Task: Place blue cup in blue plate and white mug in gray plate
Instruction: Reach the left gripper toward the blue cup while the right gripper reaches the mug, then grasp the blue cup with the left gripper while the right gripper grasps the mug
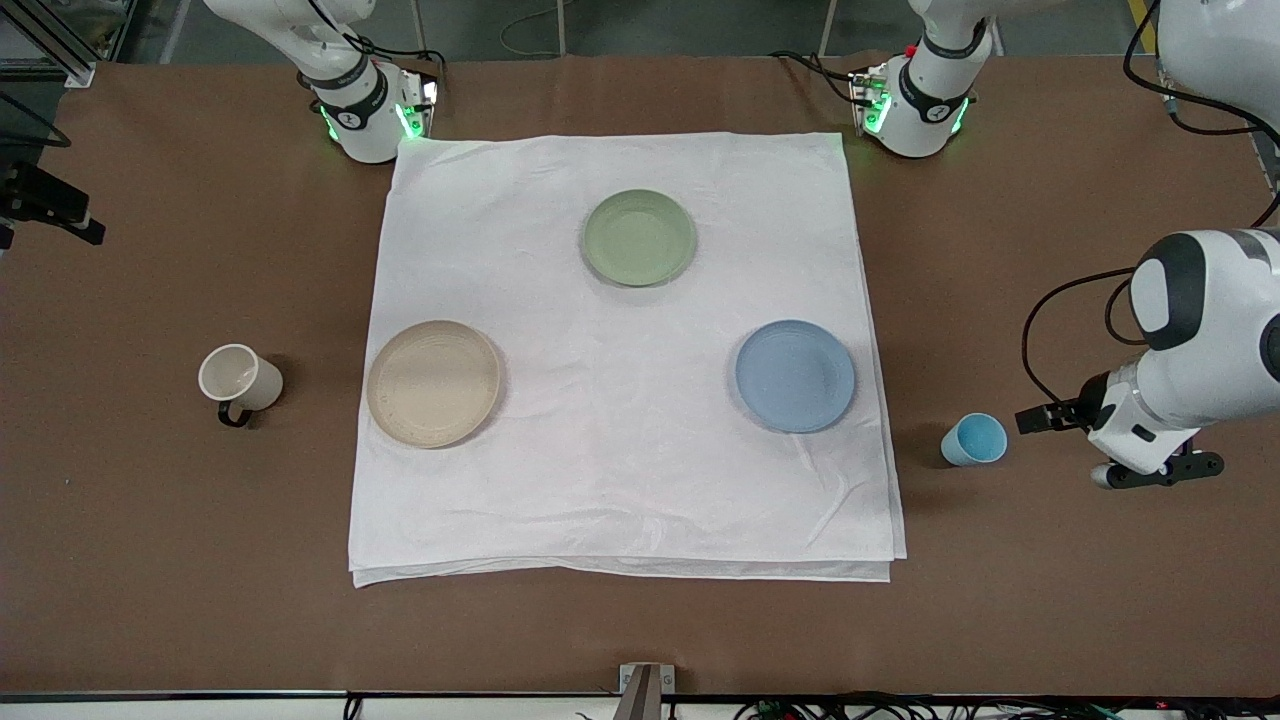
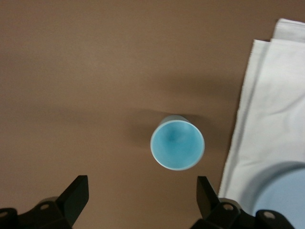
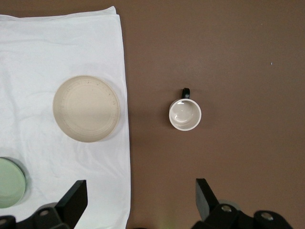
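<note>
The blue cup stands upright on the bare table beside the cloth, toward the left arm's end; it also shows in the left wrist view. The blue plate lies on the cloth beside it. My left gripper is open and empty, above the table next to the cup; its hand shows in the front view. The white mug stands upright on the bare table toward the right arm's end, beside the gray plate. My right gripper is open and empty, high over the cloth's edge, with the mug and the gray plate below it.
A sage-green plate lies on the white cloth, farther from the front camera than the other two plates. Both arm bases stand at the table's back edge. Brown table surrounds the cloth.
</note>
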You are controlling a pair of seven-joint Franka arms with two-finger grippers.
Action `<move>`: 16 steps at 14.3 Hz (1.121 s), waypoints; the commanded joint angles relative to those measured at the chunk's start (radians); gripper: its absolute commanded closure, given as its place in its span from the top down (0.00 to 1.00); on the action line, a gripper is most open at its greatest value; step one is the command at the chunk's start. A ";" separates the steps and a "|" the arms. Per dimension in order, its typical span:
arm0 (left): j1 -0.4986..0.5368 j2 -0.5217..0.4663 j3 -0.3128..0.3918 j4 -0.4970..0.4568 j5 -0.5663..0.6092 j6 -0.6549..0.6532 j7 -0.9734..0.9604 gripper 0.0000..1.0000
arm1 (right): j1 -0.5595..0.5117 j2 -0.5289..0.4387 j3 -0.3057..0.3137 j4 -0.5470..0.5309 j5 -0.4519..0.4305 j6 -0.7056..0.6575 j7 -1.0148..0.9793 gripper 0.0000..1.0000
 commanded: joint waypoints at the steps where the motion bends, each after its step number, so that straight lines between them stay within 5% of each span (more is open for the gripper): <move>1: 0.009 0.039 -0.003 0.012 0.025 0.044 0.009 1.00 | -0.013 -0.029 0.009 -0.033 0.012 0.010 -0.011 1.00; 11: 0.020 0.171 -0.015 0.011 -0.102 0.065 -0.005 0.86 | -0.019 -0.021 0.004 -0.020 0.001 -0.025 -0.010 1.00; 16: 0.028 0.210 -0.015 0.011 -0.108 0.067 0.013 0.47 | -0.053 0.064 0.001 -0.017 -0.004 0.004 -0.003 1.00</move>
